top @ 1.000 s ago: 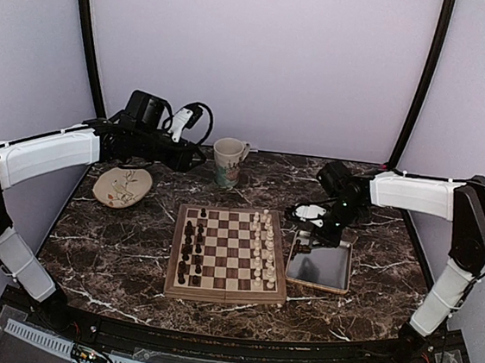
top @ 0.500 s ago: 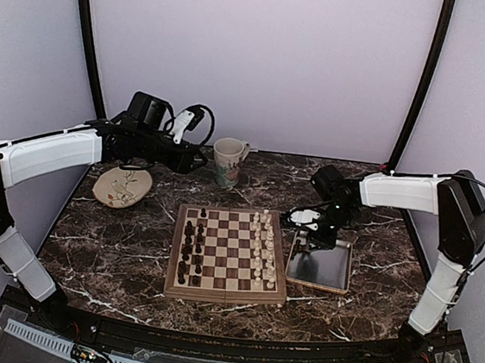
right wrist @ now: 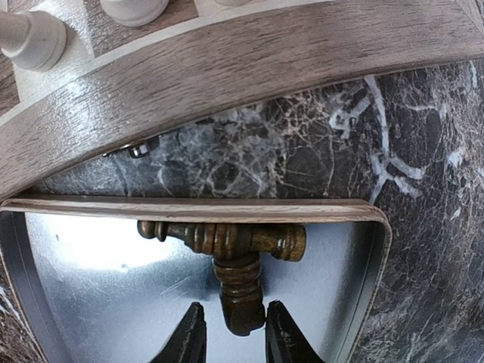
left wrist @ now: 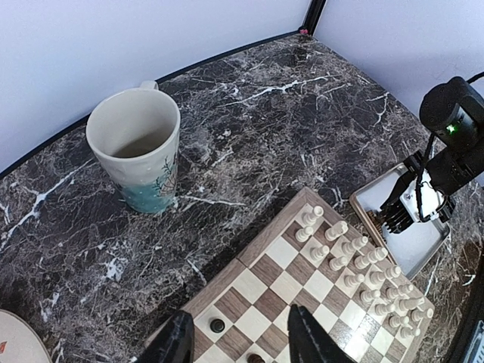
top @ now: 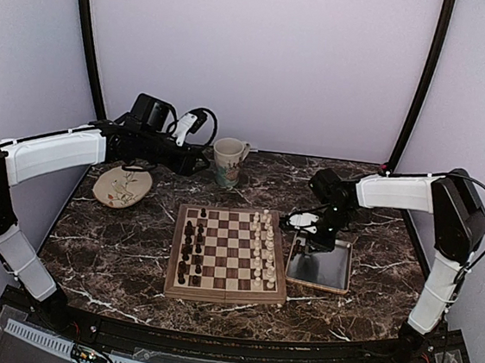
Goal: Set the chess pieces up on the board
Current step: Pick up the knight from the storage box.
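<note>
One chess piece [right wrist: 240,287] between open right gripper [right wrist: 233,321] fingers | left gripper [left wrist: 240,333] spread, empty, partly cropped

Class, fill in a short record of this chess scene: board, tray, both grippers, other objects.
Board: square wooden chessboard, dark brown chessmen on left columns, cream-white chessmen on right
Tray: shiny rectangular metal tray beside board, dark wooden pieces inside
Left gripper: open, empty, raised near pale ceramic mug
Right gripper: jaws flanking one dark piece in tray; not yet gripped
Other: cream patterned plate
</note>
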Motion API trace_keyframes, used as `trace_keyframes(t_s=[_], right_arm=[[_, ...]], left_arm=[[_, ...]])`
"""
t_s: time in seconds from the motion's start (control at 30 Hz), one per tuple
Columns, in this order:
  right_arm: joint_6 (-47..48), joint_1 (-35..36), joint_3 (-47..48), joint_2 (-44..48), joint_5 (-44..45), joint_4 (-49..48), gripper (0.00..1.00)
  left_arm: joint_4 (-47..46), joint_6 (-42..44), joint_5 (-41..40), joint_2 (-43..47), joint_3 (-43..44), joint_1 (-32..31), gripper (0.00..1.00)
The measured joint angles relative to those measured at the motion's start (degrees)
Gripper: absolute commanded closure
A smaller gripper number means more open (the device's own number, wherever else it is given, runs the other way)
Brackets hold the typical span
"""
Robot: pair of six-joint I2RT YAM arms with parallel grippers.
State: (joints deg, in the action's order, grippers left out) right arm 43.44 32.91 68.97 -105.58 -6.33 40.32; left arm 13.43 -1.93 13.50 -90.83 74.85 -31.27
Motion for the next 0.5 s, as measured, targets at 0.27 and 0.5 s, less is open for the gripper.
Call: trace_keyframes(t_s=[0.27, 0.5], right_arm=[[-0.7, 0.0, -1.2, 0.0, -0.1, -0.1, 0.72], [-2.4, 0.0, -1.7, -0.3, -0.1, -0.9, 0.79]], left_arm=[[0.0, 0.0, 1.0, -0.2, 0.0, 0.0, 0.56], [0.0, 0.0, 1.3, -0.2, 0.1, 0.0, 0.56]])
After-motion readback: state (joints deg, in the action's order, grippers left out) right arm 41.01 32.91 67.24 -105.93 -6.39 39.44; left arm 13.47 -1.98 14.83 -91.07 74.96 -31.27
